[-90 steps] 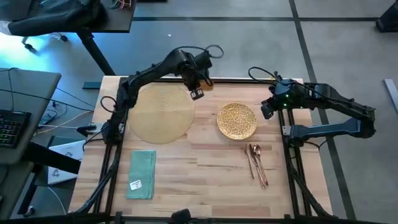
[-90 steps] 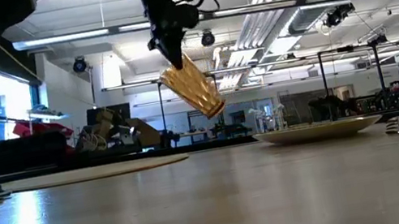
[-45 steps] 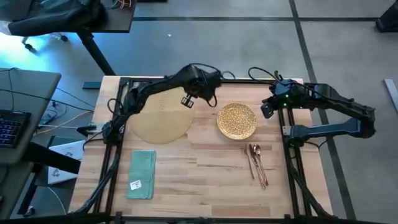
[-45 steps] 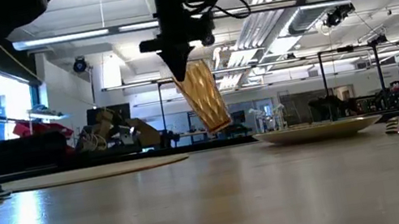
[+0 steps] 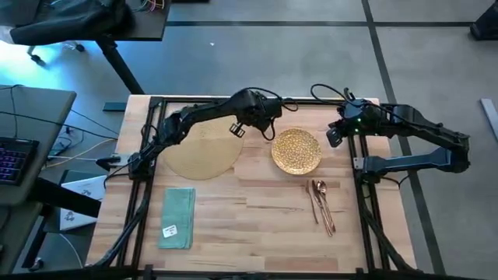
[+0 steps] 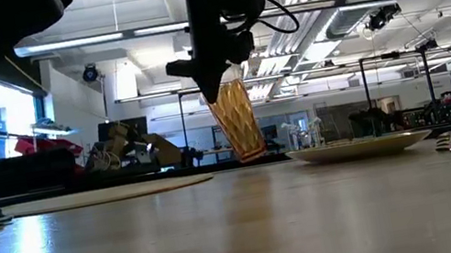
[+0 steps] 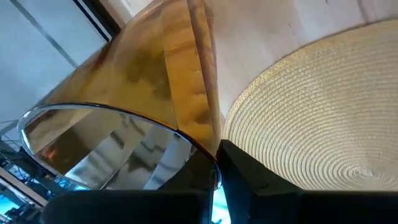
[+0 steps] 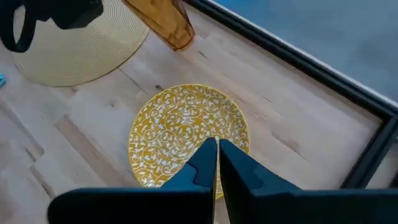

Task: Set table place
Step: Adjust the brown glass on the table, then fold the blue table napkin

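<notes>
My left gripper (image 6: 216, 72) hangs over the table's far middle, between the pale-gold placemat (image 5: 201, 144) and the glittery gold plate (image 5: 296, 150). It is shut on the amber cup (image 6: 236, 124), which slants with its base just above the wood. My right gripper (image 8: 216, 155) is shut and touches nothing; it hovers above the plate's right side. The teal napkin (image 5: 177, 218) lies flat near the front left. The fork, spoon and knife (image 5: 320, 204) lie together at the front right. My left gripper pinches the cup's wall at its rim (image 7: 210, 149), one finger inside the mouth and one outside. The fingers (image 7: 249, 180) come from above, pointing down. The cup hangs below them, tilted, base (image 6: 250, 152) lowest and clear of the table.
The black rail (image 5: 311, 101) runs along the table's far edge, close behind the cup. Bare wood (image 5: 249, 225) lies between the napkin and the cutlery. A grey desk with a keyboard (image 5: 15, 155) stands off the table's left.
My left gripper has carried the cup from beyond the placemat's far right side a little toward the table's front, closer to the plate, and down. The cup has tipped from a strong slant to nearly upright, its base now close above the wood.
</notes>
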Available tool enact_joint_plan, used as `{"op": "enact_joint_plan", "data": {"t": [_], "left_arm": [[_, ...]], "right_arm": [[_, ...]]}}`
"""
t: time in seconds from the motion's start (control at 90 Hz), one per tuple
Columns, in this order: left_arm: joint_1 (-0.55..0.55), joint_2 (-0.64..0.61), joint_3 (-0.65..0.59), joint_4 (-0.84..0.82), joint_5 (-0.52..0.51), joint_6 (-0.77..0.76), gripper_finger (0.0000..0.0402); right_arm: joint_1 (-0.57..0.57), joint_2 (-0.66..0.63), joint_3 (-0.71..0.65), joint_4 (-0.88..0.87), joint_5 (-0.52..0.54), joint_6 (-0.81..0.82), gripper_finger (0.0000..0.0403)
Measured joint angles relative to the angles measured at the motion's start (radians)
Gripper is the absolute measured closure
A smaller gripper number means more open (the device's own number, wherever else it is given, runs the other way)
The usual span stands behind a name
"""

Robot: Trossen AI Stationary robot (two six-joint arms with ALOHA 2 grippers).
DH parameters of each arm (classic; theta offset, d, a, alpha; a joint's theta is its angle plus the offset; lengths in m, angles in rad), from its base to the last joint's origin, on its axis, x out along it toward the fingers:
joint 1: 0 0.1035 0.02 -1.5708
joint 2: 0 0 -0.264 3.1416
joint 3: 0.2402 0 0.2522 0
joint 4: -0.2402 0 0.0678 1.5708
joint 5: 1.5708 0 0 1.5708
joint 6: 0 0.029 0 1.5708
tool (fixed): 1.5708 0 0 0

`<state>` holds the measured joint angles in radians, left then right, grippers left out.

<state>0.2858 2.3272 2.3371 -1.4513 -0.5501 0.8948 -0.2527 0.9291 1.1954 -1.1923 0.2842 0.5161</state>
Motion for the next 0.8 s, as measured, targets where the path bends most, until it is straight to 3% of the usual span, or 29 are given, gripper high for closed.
{"op": "enact_joint_plan", "data": {"t": [0.333, 0.8], "left_arm": [[0.001, 0.0, 0.0, 0.057, 0.031, -0.017, 0.0363], [0.012, 0.0, 0.0, 0.091, 0.048, -0.252, 0.0291]], "right_arm": [[0.0, 0.0, 0.0, 0.0, 0.001, -0.028, 0.0402], [0.0, 0.0, 0.0, 0.0, 0.001, -0.046, 0.0402]]}}
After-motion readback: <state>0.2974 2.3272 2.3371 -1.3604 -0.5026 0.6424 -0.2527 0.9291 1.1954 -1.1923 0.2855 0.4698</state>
